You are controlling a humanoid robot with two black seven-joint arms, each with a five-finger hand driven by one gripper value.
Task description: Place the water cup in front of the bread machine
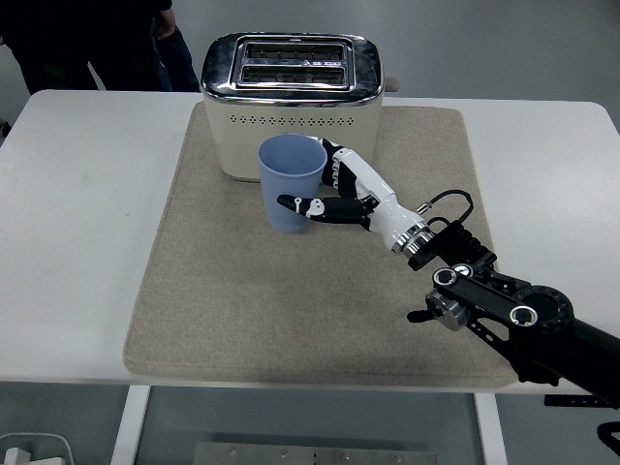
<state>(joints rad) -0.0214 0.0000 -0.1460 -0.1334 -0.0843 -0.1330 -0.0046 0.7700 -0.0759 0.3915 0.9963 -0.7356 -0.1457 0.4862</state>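
Note:
A light blue water cup [289,179] stands upright over the beige mat [320,291], directly in front of the cream and chrome toaster [291,107]. My right hand [325,192] reaches in from the lower right and its fingers are wrapped around the cup's right side, the thumb [302,205] across its front. I cannot tell whether the cup's base touches the mat. The left arm is out of view.
The white table [77,223] runs wide on both sides of the mat. A person in dark clothes [97,39] stands behind the table at the top left. My right forearm [494,310] crosses the mat's lower right part.

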